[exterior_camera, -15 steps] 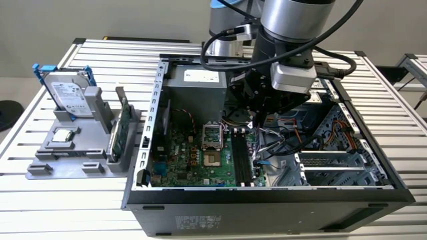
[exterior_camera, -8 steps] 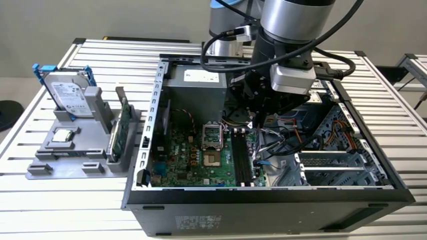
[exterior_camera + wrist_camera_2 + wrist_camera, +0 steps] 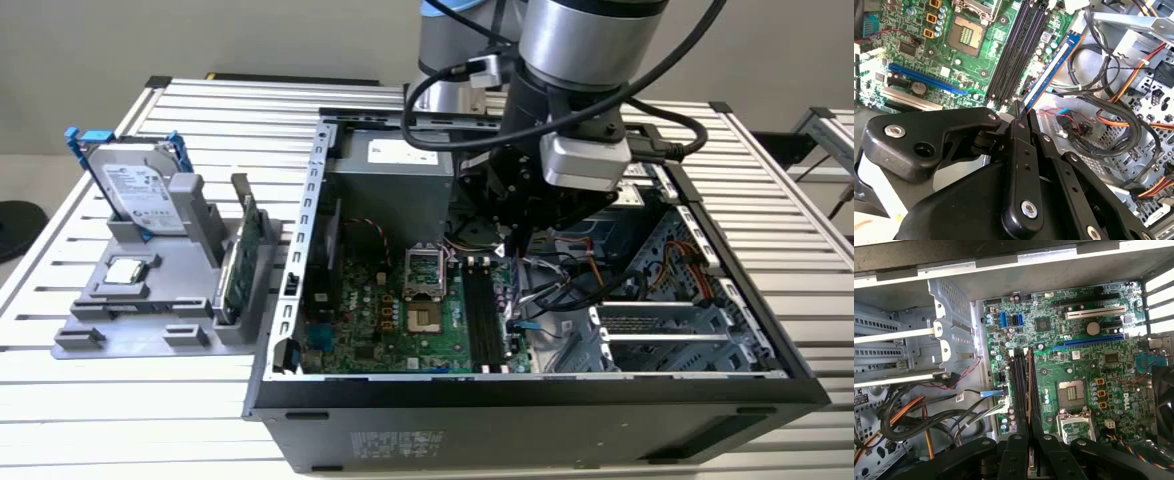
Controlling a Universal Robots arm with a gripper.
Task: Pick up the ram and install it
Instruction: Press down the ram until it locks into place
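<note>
Ram, dark blue, long and flat, is held near its middle between the fingertips of the gripper, which are pressed together on it. The stick is seen edge-on in the second wrist view, tilted, running out from the fingers above the motherboard.

Item 1. Gripper: black linkage fingers, closed on the ram; carried low inside the open computer case, as the exterior view shows.

Item 2. Black memory slots: the landmark for this entry. The ram is hung just beside them, on the side towards the cables, roughly parallel to their length and not yet seated. In the first wrist view the stick's thin edge is lined up close along the slots.

Item 3. Processor socket: on the far side of the slots from the ram, uncovered.

Item 4. Loose cables, black and orange: beyond the ram, away from the slots, near one of its ends.

Item 5. Parts tray with a hard drive and a green card: outside the case, well apart from the slots.

Risks, as judged: the tilt may not be taken out, so that one corner is driven into the slot first and jams; the notch may be missed; the pinch near the middle may let the stick pivot under pressure; the cables may be snagged.
</note>
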